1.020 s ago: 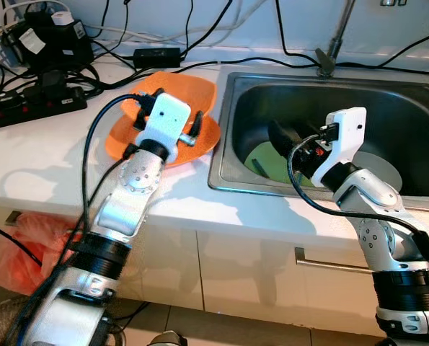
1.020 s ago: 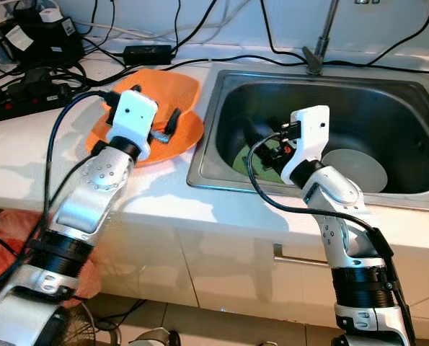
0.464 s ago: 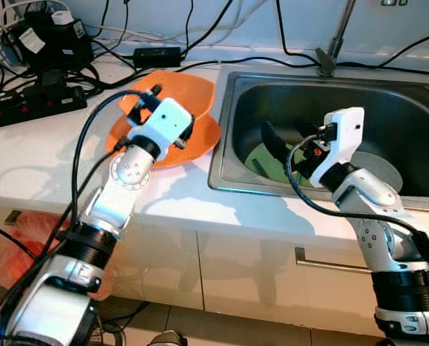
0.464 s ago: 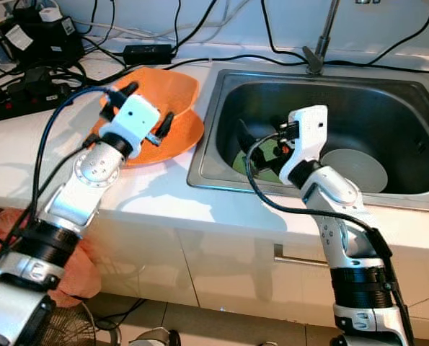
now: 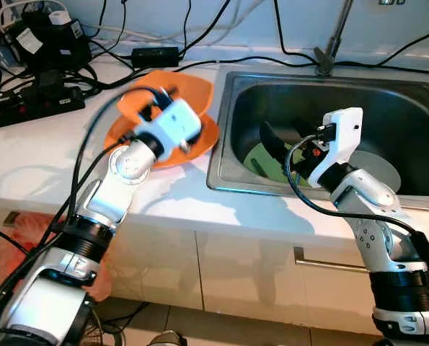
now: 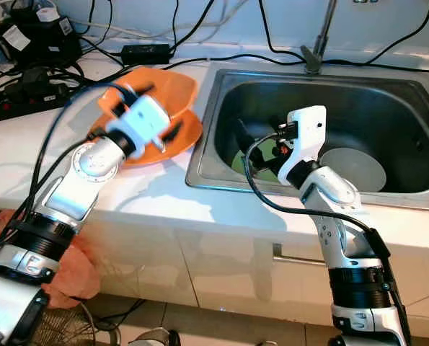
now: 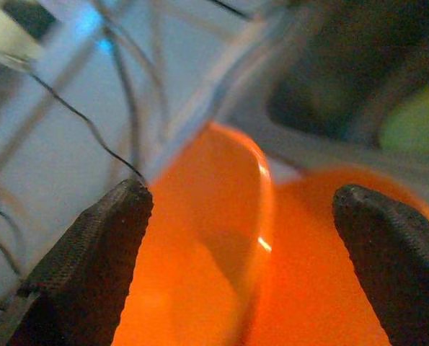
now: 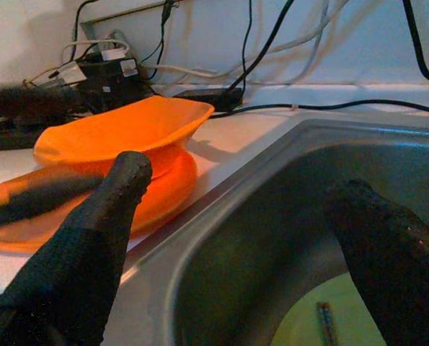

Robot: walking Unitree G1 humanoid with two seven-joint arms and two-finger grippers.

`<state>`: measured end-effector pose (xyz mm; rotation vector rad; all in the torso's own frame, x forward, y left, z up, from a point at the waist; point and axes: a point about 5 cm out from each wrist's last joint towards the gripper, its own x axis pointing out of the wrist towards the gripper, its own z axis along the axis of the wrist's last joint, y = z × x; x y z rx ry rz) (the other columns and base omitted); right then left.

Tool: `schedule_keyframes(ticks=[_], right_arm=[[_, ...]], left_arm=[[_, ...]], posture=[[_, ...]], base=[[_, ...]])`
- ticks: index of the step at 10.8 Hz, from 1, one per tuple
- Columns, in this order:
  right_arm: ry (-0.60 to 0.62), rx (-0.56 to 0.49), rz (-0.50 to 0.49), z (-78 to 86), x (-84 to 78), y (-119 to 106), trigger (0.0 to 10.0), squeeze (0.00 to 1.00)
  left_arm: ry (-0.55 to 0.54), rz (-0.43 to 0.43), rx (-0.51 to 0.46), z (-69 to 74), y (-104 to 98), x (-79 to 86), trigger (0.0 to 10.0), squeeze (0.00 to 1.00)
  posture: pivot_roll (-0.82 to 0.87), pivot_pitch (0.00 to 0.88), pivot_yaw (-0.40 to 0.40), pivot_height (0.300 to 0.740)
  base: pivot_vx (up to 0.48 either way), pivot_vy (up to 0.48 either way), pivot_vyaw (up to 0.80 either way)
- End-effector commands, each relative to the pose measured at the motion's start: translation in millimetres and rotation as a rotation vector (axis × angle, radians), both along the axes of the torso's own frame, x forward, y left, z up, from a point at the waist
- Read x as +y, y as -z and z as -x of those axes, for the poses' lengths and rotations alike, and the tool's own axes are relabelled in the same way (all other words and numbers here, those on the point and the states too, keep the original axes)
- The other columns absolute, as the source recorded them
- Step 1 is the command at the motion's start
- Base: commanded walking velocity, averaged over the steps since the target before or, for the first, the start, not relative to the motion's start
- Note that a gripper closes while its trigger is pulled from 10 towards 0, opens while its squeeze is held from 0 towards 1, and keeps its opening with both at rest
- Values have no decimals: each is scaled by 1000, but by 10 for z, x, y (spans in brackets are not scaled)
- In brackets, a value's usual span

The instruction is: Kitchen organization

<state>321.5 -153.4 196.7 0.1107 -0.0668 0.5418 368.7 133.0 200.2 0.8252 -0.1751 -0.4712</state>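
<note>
The left end effector [image 7: 243, 238], fingers spread wide and empty, hovers over stacked orange plates [image 5: 198, 94] (likely light, stiff, slippery; best gripped at a rim).

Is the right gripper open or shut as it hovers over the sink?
Open. The right gripper has its two black fingers spread wide apart over the sink, above the green plate, with nothing between them.

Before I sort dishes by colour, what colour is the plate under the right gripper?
Light green plate, clearest in the left eye view.
</note>
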Motion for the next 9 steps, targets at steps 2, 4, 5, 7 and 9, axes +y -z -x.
schedule_keyframes(ticks=[2, 4, 5, 7, 9], right_arm=[[-3, -15, -4, 9, 16, -43, 10000, 0], [-1, -12, -10, 23, 19, -42, 10000, 0], [2, -12, -11, 26, 9, -44, 10000, 0], [5, -11, -14, 27, 8, -43, 10000, 0], [7, -11, -19, 24, 10, -42, 10000, 0]], left_arm=[[-20, -87, 78, -63, 99, 135, 10000, 0], [-101, -133, 118, -154, 113, 363, 10000, 0], [-130, -150, 114, -187, 90, 434, 10000, 0], [-156, -147, 133, -229, 75, 510, 0, 0], [-150, -144, 139, -244, 75, 526, 0, 0]], posture=[[58, 63, 48, 740], [54, 62, 52, 740], [54, 63, 54, 740], [54, 63, 56, 740], [54, 62, 57, 740]], base=[[0, 0, 0], [0, 0, 0], [0, 0, 0], [0, 0, 0], [0, 0, 0]])
